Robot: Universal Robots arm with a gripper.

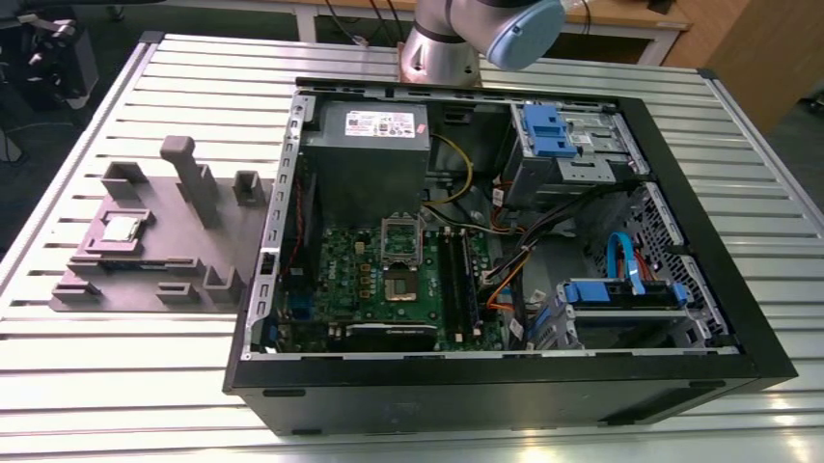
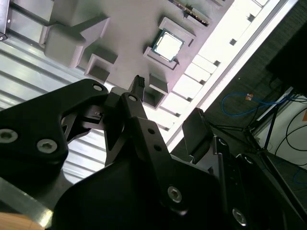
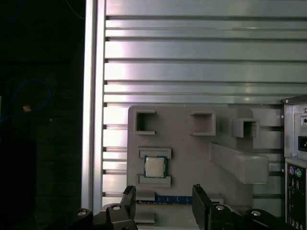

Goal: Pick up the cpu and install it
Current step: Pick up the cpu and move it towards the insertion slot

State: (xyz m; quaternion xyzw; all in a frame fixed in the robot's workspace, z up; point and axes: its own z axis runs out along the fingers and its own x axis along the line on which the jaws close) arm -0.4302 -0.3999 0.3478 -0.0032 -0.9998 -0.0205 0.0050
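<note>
In the exterior view, a ribbed aluminium table (image 1: 77, 386) carries a black steel computer case (image 1: 515, 386) lying open on its side. Inside it sit a green motherboard (image 1: 373, 280), a rectangular metal socket frame (image 1: 401, 249) with a dark centre, a grey power supply box (image 1: 370, 135) and blue plastic drive caddies (image 1: 541, 130). To the exterior view's left of the case lies a matte mauve-grey plastic tray (image 1: 142, 280) with raised blocks and posts. The cpu (image 1: 123, 229), a small flat square with a shiny silver top, rests in a shallow seat on that tray, well apart from the socket frame. The arm (image 1: 451, 39), a silver column with a pale blue joint cap, rises behind the case.

In the second wrist view, the gripper (image 2: 166, 98) hangs over the tray (image 2: 134, 24). Its two black bolted fingers (image 2: 144, 129) are spread apart with nothing between them. Past the tips the cpu (image 2: 168, 44) sits in its seat, its metal top glaring pale. Off the table's edge a blue cable (image 2: 240, 100) loops over a dark floor.

In the first wrist view, the gripper (image 3: 163, 191) frames the tray (image 3: 182, 163) square-on. The cpu (image 3: 154, 166) lies between two raised bars, just beyond the parted fingertips. A thin blue strip (image 3: 163, 199) runs between the tips, and the case's rear panel (image 3: 295, 163) shows coloured ports.
</note>
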